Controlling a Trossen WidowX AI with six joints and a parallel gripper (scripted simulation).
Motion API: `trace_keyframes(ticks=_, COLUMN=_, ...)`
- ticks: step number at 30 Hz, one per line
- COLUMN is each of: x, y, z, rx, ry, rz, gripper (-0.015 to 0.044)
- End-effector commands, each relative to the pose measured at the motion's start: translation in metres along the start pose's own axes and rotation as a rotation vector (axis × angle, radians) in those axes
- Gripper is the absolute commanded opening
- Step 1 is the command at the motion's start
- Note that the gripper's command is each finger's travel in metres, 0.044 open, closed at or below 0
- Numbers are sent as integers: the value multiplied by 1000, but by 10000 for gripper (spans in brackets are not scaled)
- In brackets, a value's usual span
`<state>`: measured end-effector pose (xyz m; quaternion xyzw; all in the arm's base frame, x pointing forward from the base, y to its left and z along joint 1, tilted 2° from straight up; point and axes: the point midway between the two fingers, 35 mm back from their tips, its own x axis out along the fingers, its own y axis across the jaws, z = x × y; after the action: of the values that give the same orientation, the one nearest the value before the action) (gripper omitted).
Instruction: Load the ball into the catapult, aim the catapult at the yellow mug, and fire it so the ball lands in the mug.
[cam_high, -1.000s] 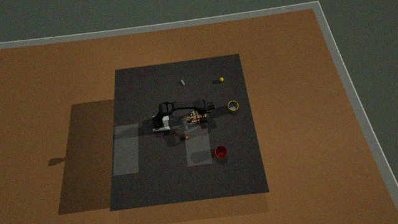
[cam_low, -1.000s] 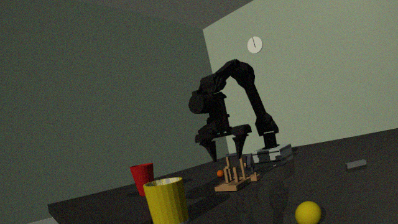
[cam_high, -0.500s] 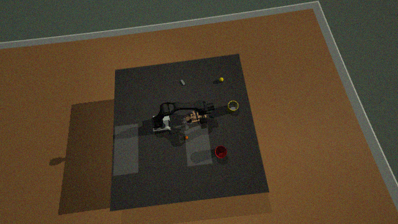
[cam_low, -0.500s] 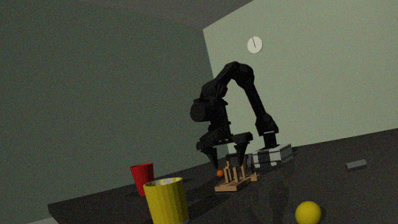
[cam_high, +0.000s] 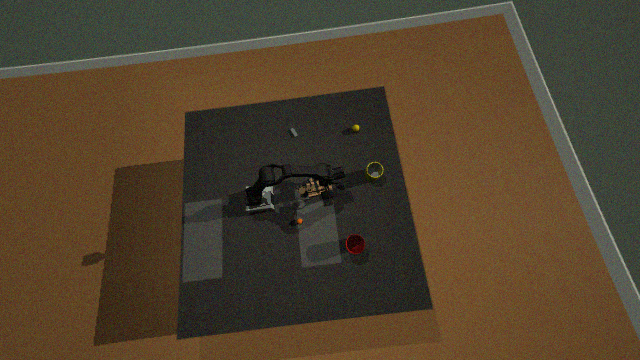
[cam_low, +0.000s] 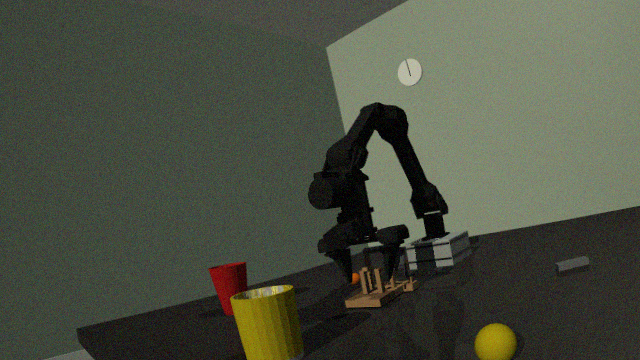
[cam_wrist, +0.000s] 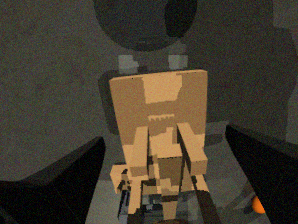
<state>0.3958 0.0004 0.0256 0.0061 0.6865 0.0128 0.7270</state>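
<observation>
Wooden catapult (cam_wrist: 161, 137) between wide-open, empty gripper (cam_wrist: 162, 183) fingers; orange ball (cam_wrist: 258, 205) alongside.

Arm (cam_low: 400, 145) arched from base (cam_low: 452, 247), elbow raised high, forearm dropped steeply toward worktop. Hand (cam_low: 367, 260) pointed downward, held low. Fingers (cam_low: 343, 260) spread wide, nothing gripped between. From wrist camera, dark fingers seen at both lower corners, well apart. From top camera, arm (cam_high: 295, 174) stretched rightward.
</observation>
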Motion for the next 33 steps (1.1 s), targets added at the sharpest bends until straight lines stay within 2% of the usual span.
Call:
trace_keyframes(ticks=1, x=8, y=0, z=-2, rx=3, ry=7, rz=2, gripper=440)
trace_keyframes(ticks=8, x=15, y=0, z=-3, rx=3, ry=7, rz=2, gripper=440)
trace_keyframes(ticks=19, x=12, y=0, z=-1, rx=0, ry=2, rz=0, gripper=151)
trace_keyframes(ticks=25, x=12, y=0, z=-1, rx=0, ry=2, rz=0, gripper=111)
trace_keyframes(ticks=26, x=9, y=0, z=-1, rx=0, ry=2, rz=0, gripper=85)
trace_keyframes(ticks=29, x=-27, y=0, z=0, rx=0, ry=3, rz=0, gripper=6)
trace_keyframes(ticks=33, x=-38, y=0, z=-1, rx=0, ry=3, rz=0, gripper=0)
